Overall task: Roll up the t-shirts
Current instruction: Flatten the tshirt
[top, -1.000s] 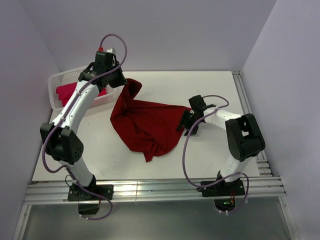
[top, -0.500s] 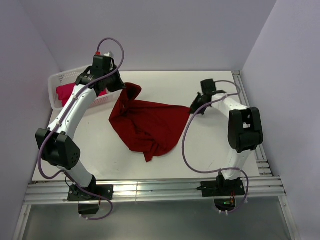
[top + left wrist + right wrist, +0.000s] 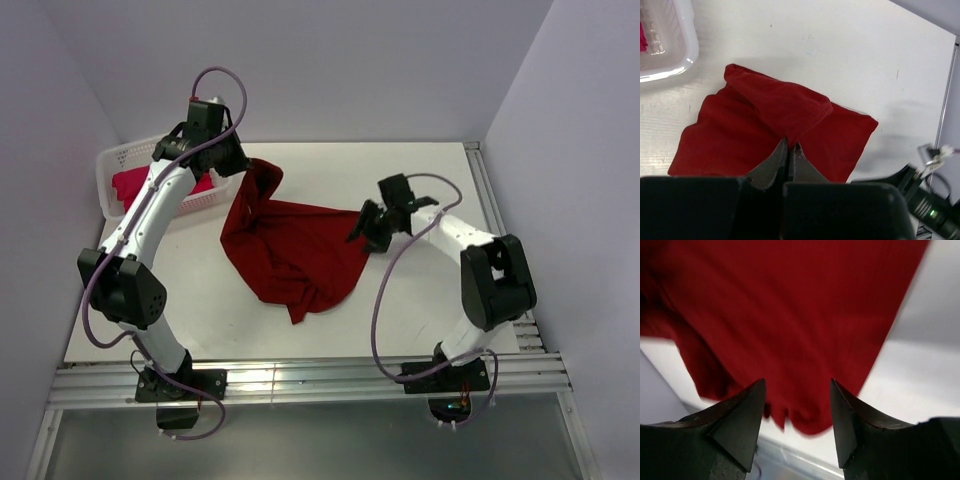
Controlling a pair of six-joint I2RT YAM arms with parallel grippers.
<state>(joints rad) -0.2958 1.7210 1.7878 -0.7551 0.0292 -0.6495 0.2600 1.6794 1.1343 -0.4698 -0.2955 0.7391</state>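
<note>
The crimson t-shirt [image 3: 295, 250] lies crumpled mid-table. At its right corner the right gripper [image 3: 362, 228] has its jaws apart. Farther left, the left gripper [image 3: 789, 149] pinches its far corner, near the basket [image 3: 112, 158] holding the pink t-shirt [image 3: 135, 185].

fingers [image 3: 737, 427] spread | dark crimson t-shirt [image 3: 790, 315] ahead, blurred | white table [image 3: 920, 370] right

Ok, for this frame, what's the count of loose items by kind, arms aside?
Baskets: 1, the white basket
T-shirts: 2, the dark crimson t-shirt outside the basket and the pinkish-red t-shirt inside it
Total: 3
</note>
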